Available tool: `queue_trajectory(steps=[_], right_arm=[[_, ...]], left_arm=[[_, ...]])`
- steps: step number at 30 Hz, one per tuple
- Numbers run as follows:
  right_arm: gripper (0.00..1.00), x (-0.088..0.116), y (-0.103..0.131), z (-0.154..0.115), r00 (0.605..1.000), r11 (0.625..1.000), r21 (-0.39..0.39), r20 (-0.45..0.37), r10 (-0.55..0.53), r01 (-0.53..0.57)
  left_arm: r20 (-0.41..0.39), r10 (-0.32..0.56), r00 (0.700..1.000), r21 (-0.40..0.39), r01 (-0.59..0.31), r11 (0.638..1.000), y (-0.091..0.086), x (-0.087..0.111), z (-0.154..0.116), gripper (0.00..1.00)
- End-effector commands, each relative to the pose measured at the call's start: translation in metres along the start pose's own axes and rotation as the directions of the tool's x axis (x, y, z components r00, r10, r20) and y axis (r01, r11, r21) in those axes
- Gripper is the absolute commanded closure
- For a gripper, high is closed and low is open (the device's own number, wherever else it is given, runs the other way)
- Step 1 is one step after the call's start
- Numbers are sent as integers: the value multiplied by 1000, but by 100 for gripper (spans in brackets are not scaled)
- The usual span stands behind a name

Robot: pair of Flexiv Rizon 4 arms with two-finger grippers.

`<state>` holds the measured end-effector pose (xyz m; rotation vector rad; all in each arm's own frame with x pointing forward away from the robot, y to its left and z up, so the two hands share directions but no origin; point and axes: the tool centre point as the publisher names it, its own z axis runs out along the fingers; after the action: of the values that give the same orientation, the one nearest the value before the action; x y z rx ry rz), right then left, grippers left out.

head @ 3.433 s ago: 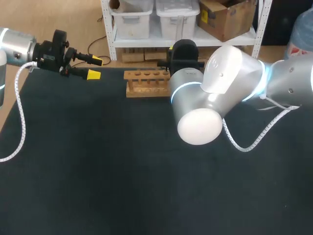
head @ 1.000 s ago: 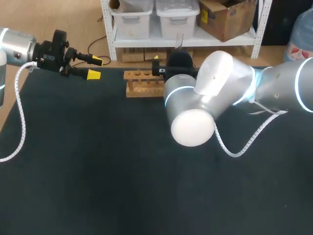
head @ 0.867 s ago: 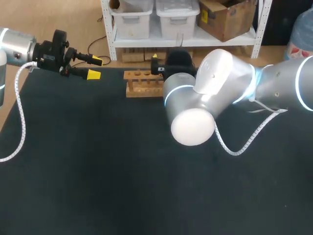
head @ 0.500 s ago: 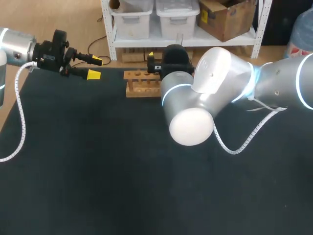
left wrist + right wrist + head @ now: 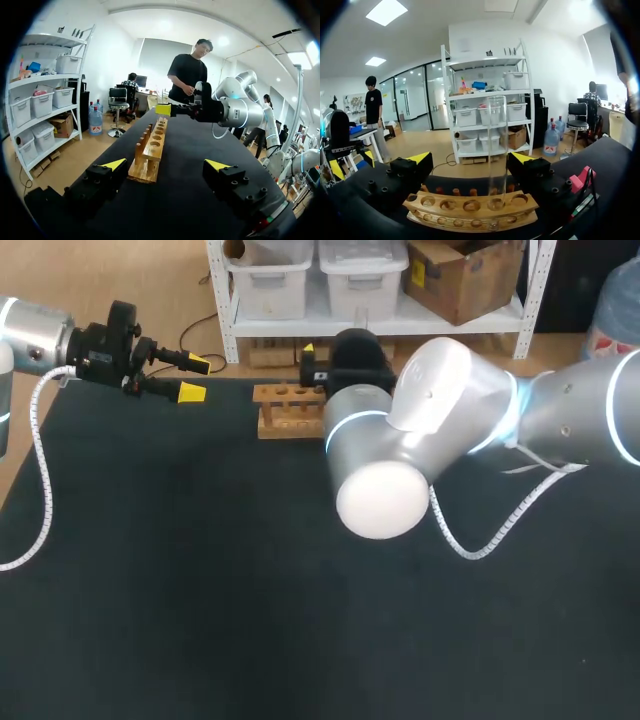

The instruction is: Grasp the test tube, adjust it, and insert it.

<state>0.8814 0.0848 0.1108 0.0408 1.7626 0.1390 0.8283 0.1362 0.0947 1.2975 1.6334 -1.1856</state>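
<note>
Dark table (image 5: 200, 590), with a wooden rack (image 5: 285, 410) at its far edge, and the glass tube (image 5: 496, 150) stood upright with its foot in the rack's second hole from one end. The right gripper (image 5: 472, 157) sat level with the rack, its fingers spread wide either side of the tube and not clamping it. Over at the far left corner the left gripper (image 5: 196, 379) hung with its fingers apart, holding nothing.
</note>
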Motion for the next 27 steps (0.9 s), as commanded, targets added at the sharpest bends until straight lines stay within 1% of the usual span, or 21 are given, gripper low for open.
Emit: queue_trajectory(steps=[1, 5, 7, 10, 15, 20, 23, 27], right_arm=[[0, -3, -2, -9, 1000, 999, 49, 1, -2, 2], [0, -10, -5, -17, 1000, 999, 53, 4, -6, 6], [0, -13, -6, -23, 1000, 1000, 30, 0, -3, 3], [0, -17, -5, -34, 1000, 1000, -24, -15, -5, 5], [0, -18, -8, -54, 999, 996, -85, -39, -24, 21], [0, -19, -14, -71, 998, 993, -118, -53, -30, 23], [0, -21, -15, -81, 998, 988, -152, -54, -11, 3], [0, -25, -16, -89, 998, 986, -163, -53, 20, -28]], left_arm=[[0, 1, 1000, 1, -1, 1000, 0, 1, 0, 0], [0, 1, 1000, 1, -1, 1000, 0, 1, 0, 0], [0, 1, 1000, 1, -1, 1000, 0, 1, 0, 0], [0, 1, 1000, 1, -1, 1000, 0, 1, 0, 0], [0, 1, 1000, 1, -1, 1000, 0, 1, 0, 0], [0, 1, 1000, 1, -1, 1000, 0, 1, 0, 0], [0, 1, 1000, 1, -1, 1000, 0, 1, 0, 0], [0, 1, 1000, 1, -1, 1000, 0, 1, 0, 0]])
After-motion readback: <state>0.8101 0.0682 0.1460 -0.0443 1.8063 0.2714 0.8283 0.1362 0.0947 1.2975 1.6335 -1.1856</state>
